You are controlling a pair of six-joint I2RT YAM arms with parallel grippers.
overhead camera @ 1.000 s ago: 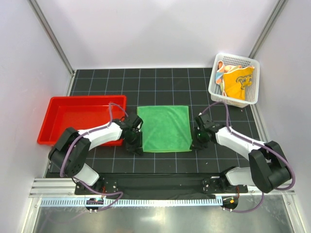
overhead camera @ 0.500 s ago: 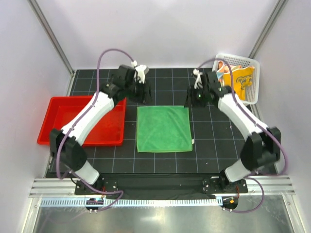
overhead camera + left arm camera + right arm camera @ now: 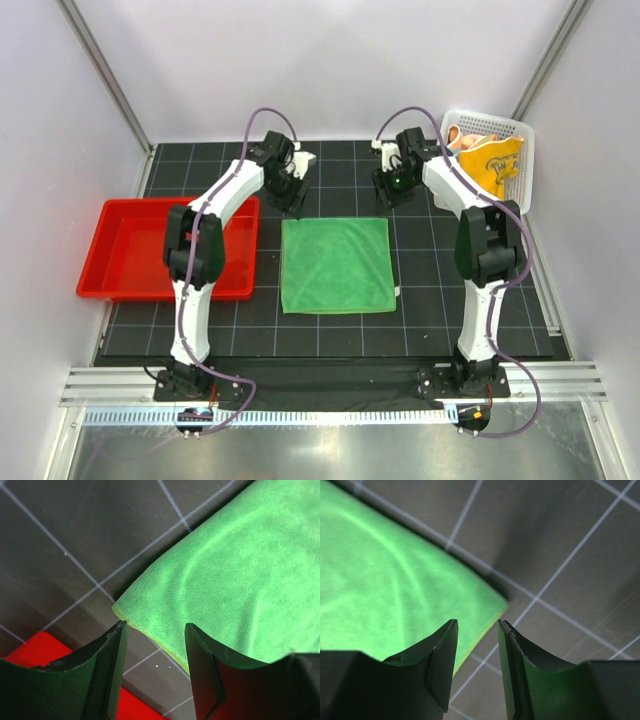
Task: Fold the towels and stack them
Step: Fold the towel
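Note:
A plain green towel (image 3: 335, 265) lies flat and square on the black gridded mat. My left gripper (image 3: 299, 203) hovers over its far left corner, and my right gripper (image 3: 384, 197) over its far right corner. In the left wrist view the left gripper (image 3: 155, 655) stands open, with the green towel's (image 3: 240, 575) corner just ahead of the fingertips and nothing held. The right gripper (image 3: 477, 645) is also open and empty, over the towel's (image 3: 390, 590) edge. An orange towel (image 3: 492, 165) sits crumpled in the white basket (image 3: 447, 185).
A red tray (image 3: 110, 225) stands left of the towel, and its corner (image 3: 30, 652) shows under the left fingers. The white mesh basket is at the far right corner. White walls and metal posts close in the mat on three sides.
Both arms swung from the towel's near corners out to its far corners. Both grippers opened wider. The green towel has not moved.

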